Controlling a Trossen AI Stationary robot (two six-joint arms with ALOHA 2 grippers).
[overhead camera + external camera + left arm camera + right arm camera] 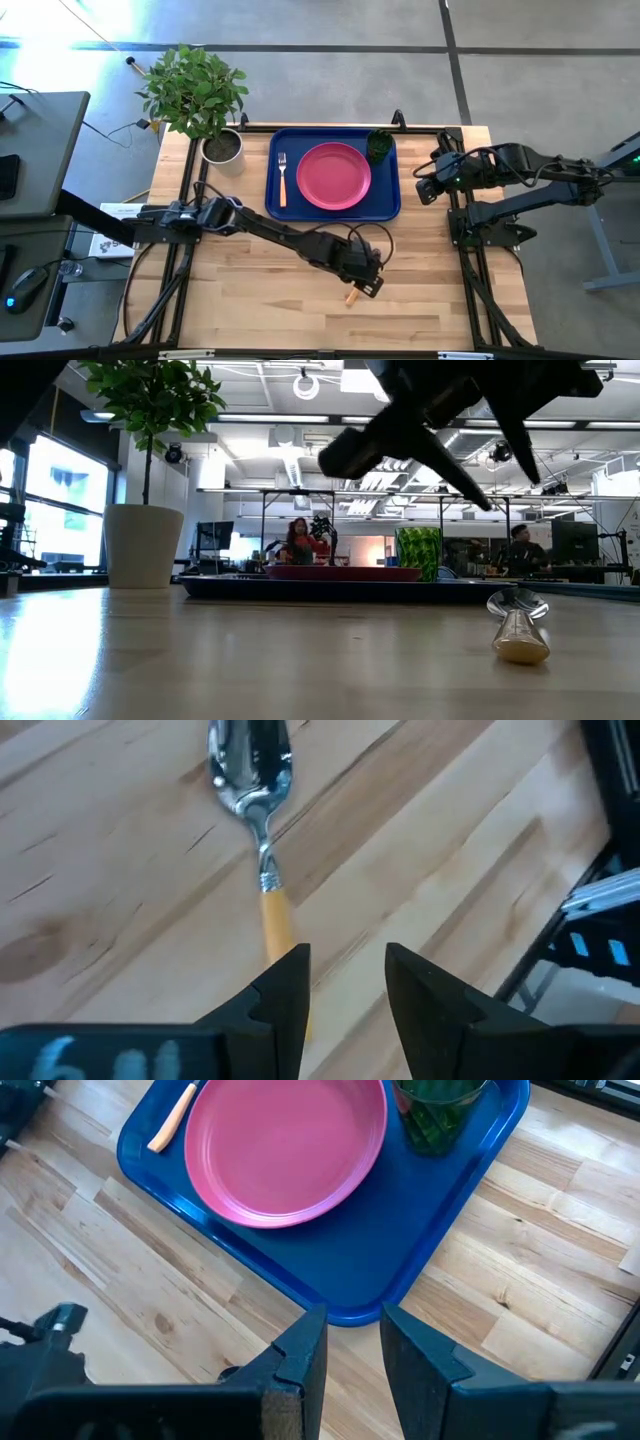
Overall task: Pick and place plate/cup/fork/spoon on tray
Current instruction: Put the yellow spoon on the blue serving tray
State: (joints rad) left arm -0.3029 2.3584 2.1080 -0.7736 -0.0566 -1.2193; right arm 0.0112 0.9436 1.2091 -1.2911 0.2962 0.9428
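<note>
The dark blue tray (390, 205) lies at the table's far middle. On it are the pink plate (333, 176), the fork (282, 180) left of the plate, and the green cup (379, 147) in the far right corner. The spoon (262, 850) lies flat on the wooden table, near of the tray. Only its handle end (351, 297) shows past my left gripper in the high view. My left gripper (345, 985) hovers open above the spoon's handle, clear of it in the low view (520, 630). My right gripper (345, 1350) is open and empty, above the table at the tray's right near corner.
A potted plant (222, 145) stands at the tray's far left corner. Black frame rails run along both table sides (470, 240). Bare wood lies near of the tray (260, 290). People sit in the room beyond the table (300, 540).
</note>
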